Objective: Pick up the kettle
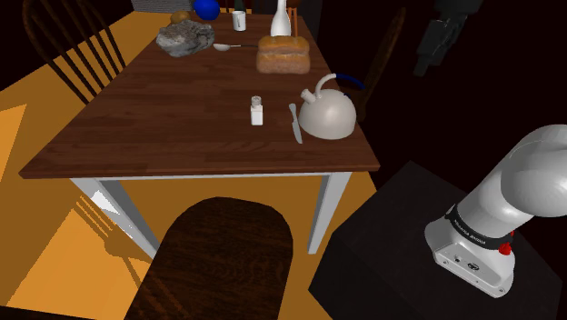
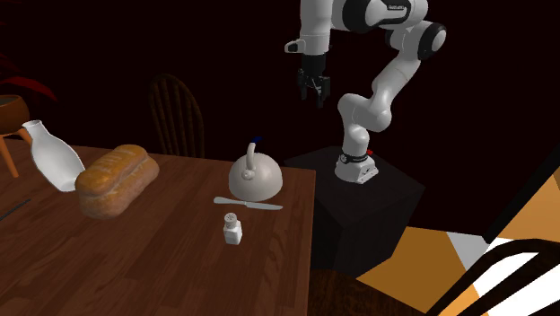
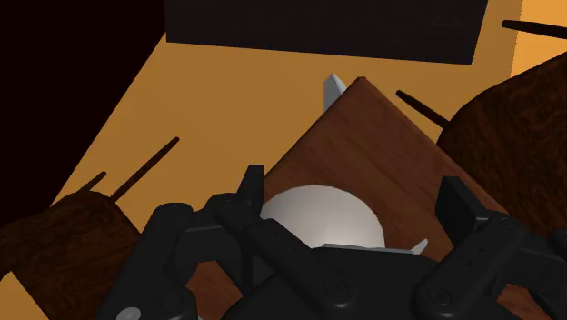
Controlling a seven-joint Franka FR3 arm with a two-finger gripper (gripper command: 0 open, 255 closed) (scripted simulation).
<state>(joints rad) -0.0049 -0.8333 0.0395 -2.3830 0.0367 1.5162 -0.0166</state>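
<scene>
Evidently an early stage: the pale, domed kettle [image 1: 327, 114] stands untouched near the table [image 1: 164, 127] corner closest to the stand, a knife [image 1: 295, 125] just beside it. The gripper [image 2: 313, 92] hangs well above, fingers spread wide and empty. Descent, grasp and lift are all left to do.

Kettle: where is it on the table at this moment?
In the shoulder view the kettle stands near the near right corner of the table, with a knife lying just left of it and a small shaker beyond that.
</scene>
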